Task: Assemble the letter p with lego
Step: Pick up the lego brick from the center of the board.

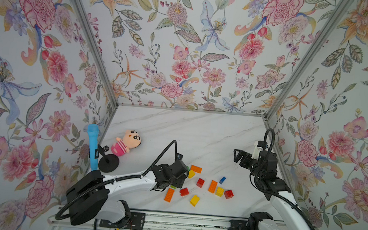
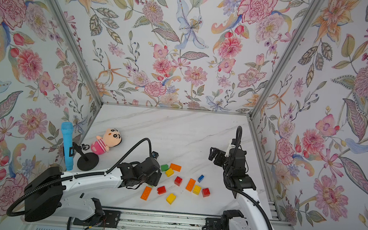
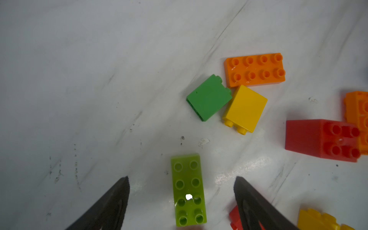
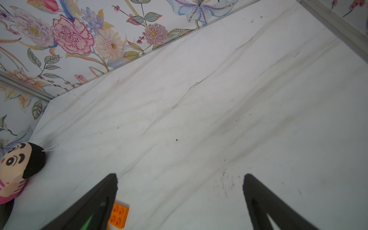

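Several lego bricks lie scattered near the table's front. In the left wrist view a long lime-green brick (image 3: 188, 191) lies studs up between my left gripper's (image 3: 181, 177) fingers, with a gap on each side; the gripper is open. Beyond it lie a dark green brick (image 3: 209, 97), a yellow one (image 3: 245, 108) and a long orange one (image 3: 254, 69). In both top views the left gripper (image 1: 173, 181) hangs low over the pile's left end. Red (image 1: 200, 182), orange (image 1: 212, 186), yellow (image 1: 194, 200) and blue (image 1: 222, 180) bricks lie to its right. My right gripper (image 1: 237, 156) hovers open and empty at the right.
A pink plush doll (image 1: 127, 142) lies at the back left. A blue microphone (image 1: 92, 148) on a black stand (image 1: 108, 163) is by the left wall. Flowered walls close in three sides. A metal rail (image 1: 192, 221) runs along the front edge.
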`<state>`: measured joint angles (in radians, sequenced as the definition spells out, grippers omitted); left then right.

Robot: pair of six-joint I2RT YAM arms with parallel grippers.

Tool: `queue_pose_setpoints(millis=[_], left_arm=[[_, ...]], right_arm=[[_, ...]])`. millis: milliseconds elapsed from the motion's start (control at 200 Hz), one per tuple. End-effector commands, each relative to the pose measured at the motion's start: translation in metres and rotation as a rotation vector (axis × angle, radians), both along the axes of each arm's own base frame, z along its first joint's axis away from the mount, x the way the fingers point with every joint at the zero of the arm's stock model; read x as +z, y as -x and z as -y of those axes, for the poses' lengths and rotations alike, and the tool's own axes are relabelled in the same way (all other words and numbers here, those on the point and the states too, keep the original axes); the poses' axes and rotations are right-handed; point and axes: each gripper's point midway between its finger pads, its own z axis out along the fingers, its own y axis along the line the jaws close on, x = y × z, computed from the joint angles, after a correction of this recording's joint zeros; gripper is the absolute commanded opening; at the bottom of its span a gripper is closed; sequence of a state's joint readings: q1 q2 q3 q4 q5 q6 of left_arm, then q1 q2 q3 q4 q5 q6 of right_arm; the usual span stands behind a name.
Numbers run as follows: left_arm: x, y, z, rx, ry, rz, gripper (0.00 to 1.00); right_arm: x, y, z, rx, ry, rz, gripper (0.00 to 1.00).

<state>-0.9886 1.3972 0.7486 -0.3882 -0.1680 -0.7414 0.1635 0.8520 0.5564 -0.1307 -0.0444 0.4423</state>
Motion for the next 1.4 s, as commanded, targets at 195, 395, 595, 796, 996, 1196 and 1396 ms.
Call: queue_pose_setpoints(millis=[195, 395, 595, 796, 996, 1196, 1396], left_arm=[[-0.027, 0.025, 0.002, -0.034, -0.056, -0.170, 0.69], [-0.038, 0.026, 0.004, -0.046, -0.090, -0.212, 0.58], [-0.049, 0.028, 0.001, -0.041, -0.122, -0.239, 0.43], [-0.053, 0.025, -0.008, -0.021, -0.116, -0.255, 0.33], [-0.043, -0.002, -0.017, -0.010, -0.095, -0.213, 0.28], [-0.031, -0.049, -0.025, 0.003, -0.079, -0.153, 0.25], [-0.016, -0.113, -0.009, -0.053, -0.051, -0.065, 0.24]], right_arm=[[0.012, 0.001, 0.004, -0.019, 0.023, 0.036, 1.00], [0.012, 0.000, 0.004, -0.016, 0.021, 0.036, 1.00], [0.010, 0.002, 0.005, -0.020, 0.022, 0.036, 1.00], [0.011, 0.000, 0.005, -0.027, 0.012, 0.044, 1.00], [0.014, -0.001, 0.007, -0.041, 0.010, 0.052, 1.00], [0.016, -0.002, 0.009, -0.054, 0.018, 0.057, 1.00], [0.017, -0.005, 0.008, -0.052, 0.014, 0.053, 1.00]])
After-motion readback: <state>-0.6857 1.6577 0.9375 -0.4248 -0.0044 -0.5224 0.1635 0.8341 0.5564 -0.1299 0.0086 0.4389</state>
